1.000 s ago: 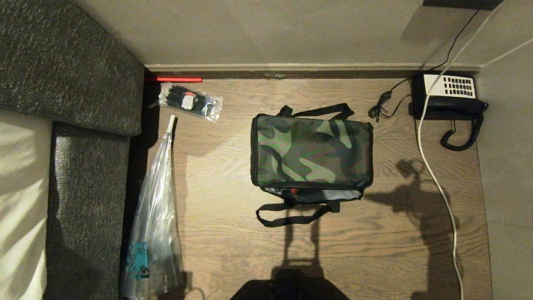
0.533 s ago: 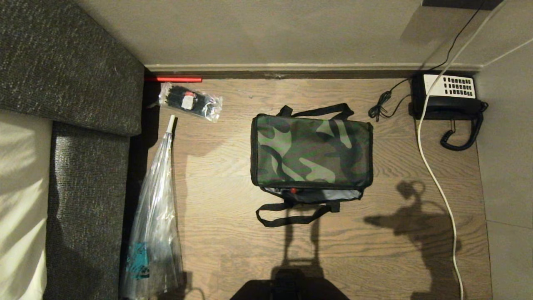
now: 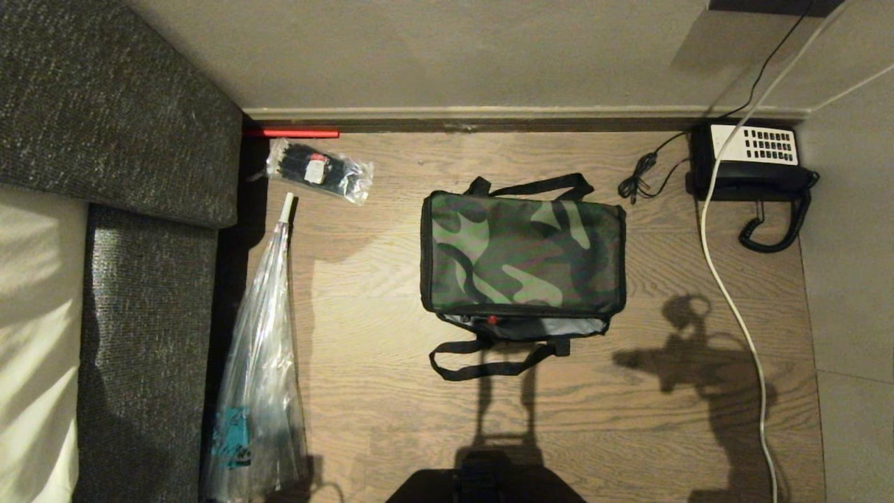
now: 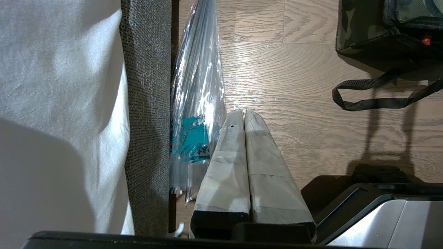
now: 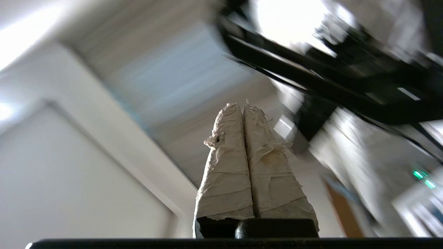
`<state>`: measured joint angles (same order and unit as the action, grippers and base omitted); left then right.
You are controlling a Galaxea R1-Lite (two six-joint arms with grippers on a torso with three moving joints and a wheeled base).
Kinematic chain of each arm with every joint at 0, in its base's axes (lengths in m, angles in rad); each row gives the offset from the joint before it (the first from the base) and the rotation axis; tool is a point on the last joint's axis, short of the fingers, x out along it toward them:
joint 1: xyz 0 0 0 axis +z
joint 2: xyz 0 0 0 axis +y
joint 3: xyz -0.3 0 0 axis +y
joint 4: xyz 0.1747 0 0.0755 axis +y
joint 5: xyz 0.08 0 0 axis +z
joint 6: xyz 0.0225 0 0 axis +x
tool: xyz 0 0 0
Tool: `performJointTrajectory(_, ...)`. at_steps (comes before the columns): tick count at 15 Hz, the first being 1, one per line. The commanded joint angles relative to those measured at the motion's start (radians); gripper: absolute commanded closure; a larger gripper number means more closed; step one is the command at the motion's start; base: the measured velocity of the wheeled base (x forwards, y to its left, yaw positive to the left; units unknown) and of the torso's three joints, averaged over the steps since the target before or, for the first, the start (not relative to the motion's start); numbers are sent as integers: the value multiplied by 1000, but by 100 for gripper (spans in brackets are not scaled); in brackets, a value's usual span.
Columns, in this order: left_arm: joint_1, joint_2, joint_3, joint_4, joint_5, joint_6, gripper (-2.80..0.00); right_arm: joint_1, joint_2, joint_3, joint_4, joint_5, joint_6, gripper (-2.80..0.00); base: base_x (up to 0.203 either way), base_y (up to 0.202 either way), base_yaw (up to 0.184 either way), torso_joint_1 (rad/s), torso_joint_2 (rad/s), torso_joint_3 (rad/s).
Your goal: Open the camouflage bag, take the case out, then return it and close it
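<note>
Camouflage bag (image 3: 522, 255): on the wood floor (image 3: 391, 391), mid-scene, lid down; near edge shows silvery lining and a small red spot, so not fully fastened
Case: not visible; judged to be inside the bag
Strap handles: one loop on the floor at the near side, one at the far side
Right gripper (image 5: 245, 108): taped fingers pressed together, holding nothing; aimed about level, outside the head view
Left gripper (image 4: 244, 114): fingers together, empty, parked high beside the clear folded umbrella (image 4: 195, 103)
Progress: judged to be the closing stage or the very start; cannot tell which
Change from a second ago: bag unmoved; arm shadow on the floor right of the bag has shifted nearer
</note>
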<state>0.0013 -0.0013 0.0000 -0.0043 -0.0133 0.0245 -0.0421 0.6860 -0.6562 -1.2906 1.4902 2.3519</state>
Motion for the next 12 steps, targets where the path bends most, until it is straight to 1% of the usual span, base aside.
performJointTrajectory(1,0,1,2,0,-1,0,0,-17,10,-26,-38,40,1,0,0,0,0,0,0,0)
performJointTrajectory(3,0,1,2,0,-1,0,0,-22,28,-41,-58,40,-2,0,0,0,0,0,0,0)
performJointTrajectory(5,0,1,2,0,-1,0,0,-22,39,-33,-160,40,-11,0,0,0,0,0,0,0)
performJointTrajectory(6,0,1,2,0,-1,0,0,-17,30,-5,-221,40,-38,0,0,0,0,0,0,0)
performJointTrajectory(7,0,1,2,0,-1,0,0,-2,15,12,-236,40,-65,0,0,0,0,0,0,0)
performJointTrajectory(9,0,1,2,0,-1,0,0,23,26,-35,-239,40,-90,0,0,0,0,0,0,0)
performJointTrajectory(10,0,0,2,0,-1,0,0,33,30,-59,-239,40,-135,0,0,0,0,0,0,0)
performJointTrajectory(11,0,0,2,0,-1,0,0,38,39,-86,-239,40,-223,0,0,0,0,0,0,0)
performJointTrajectory(12,0,1,2,0,-1,0,0,41,52,-100,-239,40,-329,0,0,0,0,0,0,0)
